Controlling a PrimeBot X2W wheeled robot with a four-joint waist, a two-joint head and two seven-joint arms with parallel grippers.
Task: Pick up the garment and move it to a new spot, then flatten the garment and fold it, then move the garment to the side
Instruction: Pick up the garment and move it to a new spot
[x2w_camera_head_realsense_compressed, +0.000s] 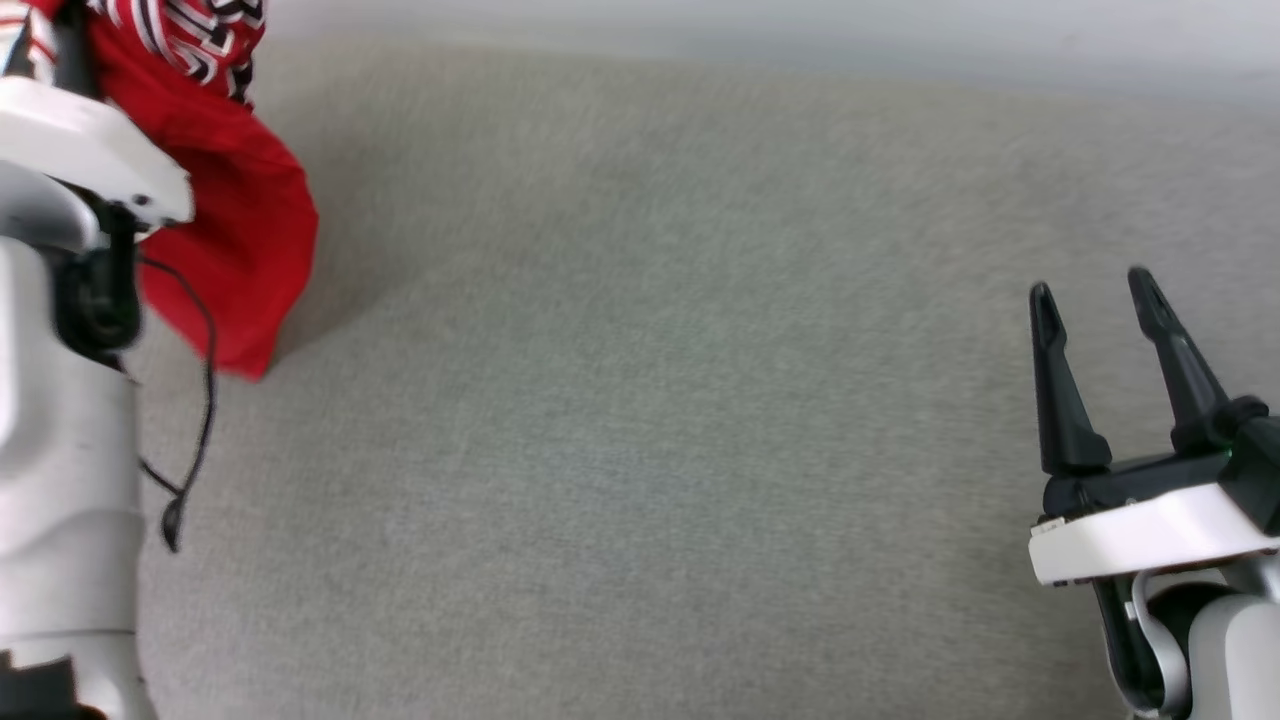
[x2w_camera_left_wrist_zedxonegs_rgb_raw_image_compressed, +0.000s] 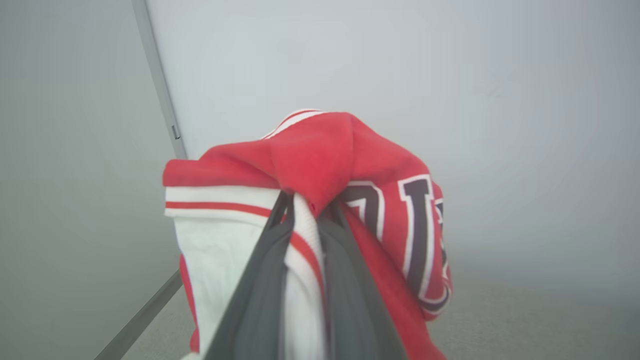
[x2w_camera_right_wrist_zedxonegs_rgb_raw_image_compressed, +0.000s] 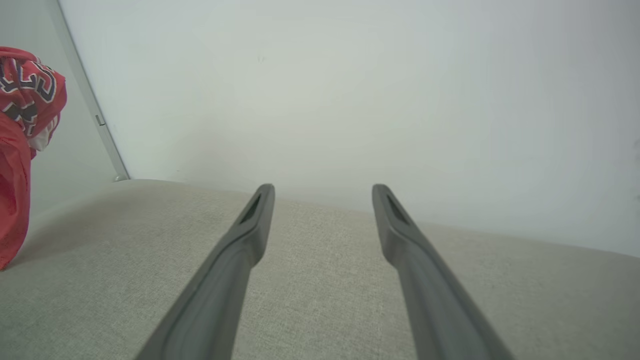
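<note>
The garment (x2w_camera_head_realsense_compressed: 240, 230) hangs bunched at the far left over the worktop (x2w_camera_head_realsense_compressed: 640, 400). I judge it light, soft and floppy, sure to sag from one pinch, so for flattening I'd want a second hold at a hem or shoulder edge. My left tool (x2w_camera_left_wrist_zedxonegs_rgb_raw_image_compressed: 310, 202) is pinched on a wad of white sleeve and red cloth, plain in its wrist view, where the head view has the forearm (x2w_camera_head_realsense_compressed: 70, 450) in the way. The right tool (x2w_camera_head_realsense_compressed: 1090, 285) stands spread and empty at the near right, and its wrist view shows the cloth's low end close to the worktop.

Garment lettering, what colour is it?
Black, outlined in white, on the red garment; left wrist view shows it best.
</note>
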